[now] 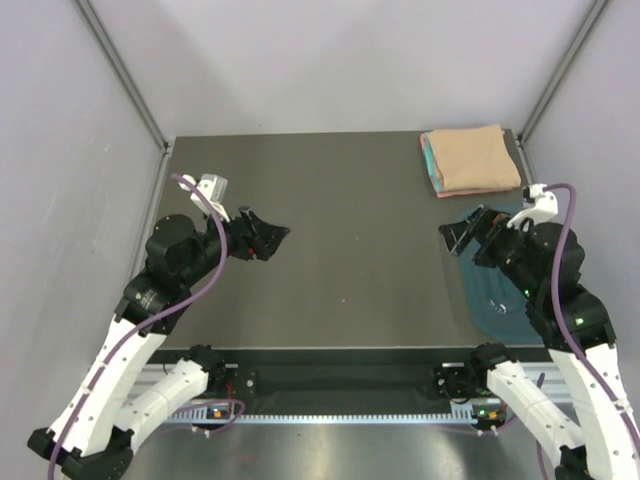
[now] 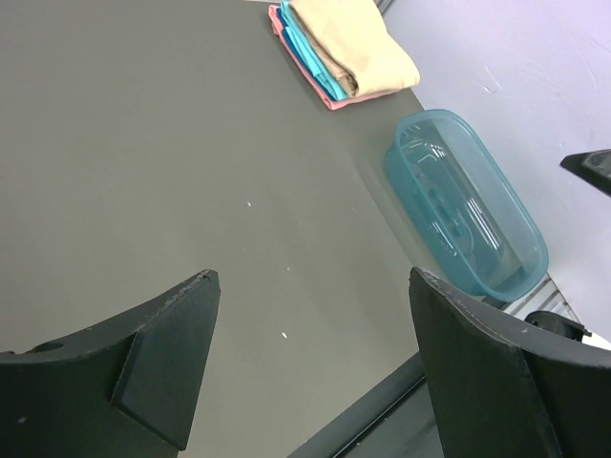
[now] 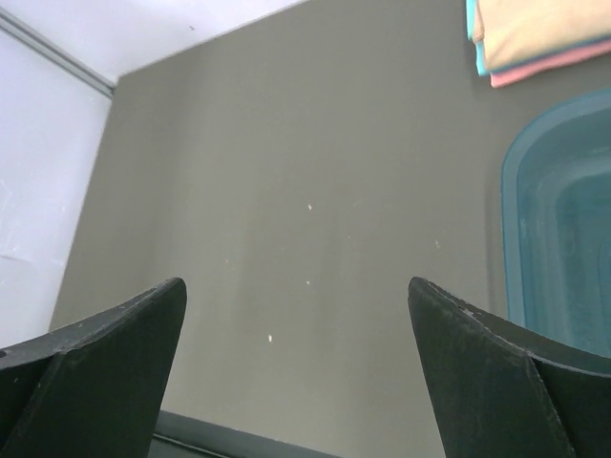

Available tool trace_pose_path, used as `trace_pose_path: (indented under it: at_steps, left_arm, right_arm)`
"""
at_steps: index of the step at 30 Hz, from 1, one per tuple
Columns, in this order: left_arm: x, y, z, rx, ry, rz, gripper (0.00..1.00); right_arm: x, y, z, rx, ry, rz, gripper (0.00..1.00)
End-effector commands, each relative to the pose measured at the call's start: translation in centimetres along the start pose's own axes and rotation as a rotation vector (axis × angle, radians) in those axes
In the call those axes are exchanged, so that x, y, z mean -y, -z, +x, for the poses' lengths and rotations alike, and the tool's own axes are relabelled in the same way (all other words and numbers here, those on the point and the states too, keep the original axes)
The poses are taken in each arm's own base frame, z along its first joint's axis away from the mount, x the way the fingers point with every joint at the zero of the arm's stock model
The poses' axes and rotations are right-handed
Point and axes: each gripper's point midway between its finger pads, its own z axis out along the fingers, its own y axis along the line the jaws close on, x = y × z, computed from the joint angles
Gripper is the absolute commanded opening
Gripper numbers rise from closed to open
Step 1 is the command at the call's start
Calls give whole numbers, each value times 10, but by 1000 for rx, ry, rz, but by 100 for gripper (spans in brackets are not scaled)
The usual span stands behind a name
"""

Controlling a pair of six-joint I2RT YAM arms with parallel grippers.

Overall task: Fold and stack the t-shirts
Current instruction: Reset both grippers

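Note:
The t-shirts (image 1: 472, 160) lie folded in one stack at the table's back right corner, tan on top, turquoise under it, salmon-pink at the bottom. The same stack shows in the left wrist view (image 2: 348, 48) and at the top edge of the right wrist view (image 3: 539, 33). My left gripper (image 1: 265, 236) hangs open over the left side of the table, far from the stack, with nothing between its fingers (image 2: 167, 348). My right gripper (image 1: 460, 232) is open and empty too, hovering at the right, a short way in front of the stack.
A translucent teal plastic tub (image 1: 495, 290) stands on the table's right side under my right arm, also seen in the left wrist view (image 2: 468, 205) and the right wrist view (image 3: 563, 239). Grey walls enclose the dark table (image 1: 350, 230) on three sides.

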Motion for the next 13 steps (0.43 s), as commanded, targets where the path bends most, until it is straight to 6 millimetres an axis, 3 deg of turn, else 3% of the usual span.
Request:
trace_pose_path:
  at_steps: [1,7,13]
  left_arm:
    - [-1,2,-2,17,-29,-3,85]
    - [-7,2,6,4,-30,-18,85]
    - [-9,3,7,8,-30,-23,85]
  right_arm:
    - [6,-4,7,3,2,10,100]
    - [15,-6,23,-20,10,19,100]
    - [11,2,14,24,27,0,100]
